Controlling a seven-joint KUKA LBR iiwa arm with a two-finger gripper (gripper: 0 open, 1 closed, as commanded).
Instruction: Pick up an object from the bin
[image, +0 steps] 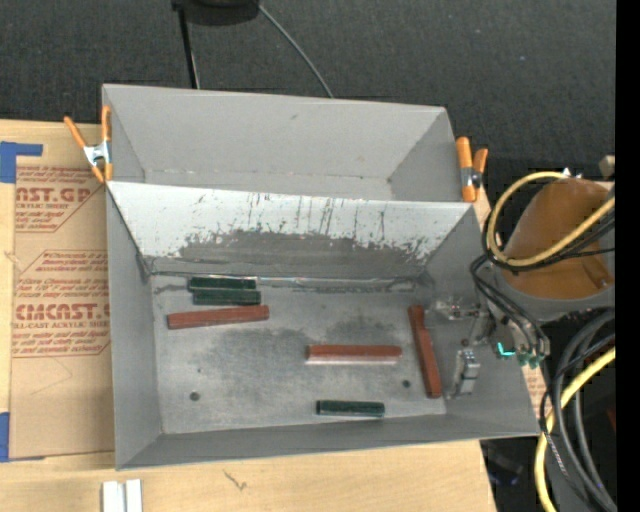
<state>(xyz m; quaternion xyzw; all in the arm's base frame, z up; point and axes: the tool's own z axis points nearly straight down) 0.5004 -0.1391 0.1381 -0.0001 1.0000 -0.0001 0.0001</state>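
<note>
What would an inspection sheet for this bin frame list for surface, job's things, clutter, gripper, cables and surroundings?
Surface: grey metal bin, floor scuffed, far wall scratched.
Job's things: left red-brown bar, middle red-brown bar, right red-brown bar lying along the right wall, rear dark green bars (seemingly two side by side), front dark green bar; all lie flat.
Clutter: nothing seen.
Grippers: gripper at the bin's right wall, beside the right red-brown bar.
Cables: yellow and black cables loop round the arm's orange cover.
Surroundings: dark floor behind the bin.
</note>
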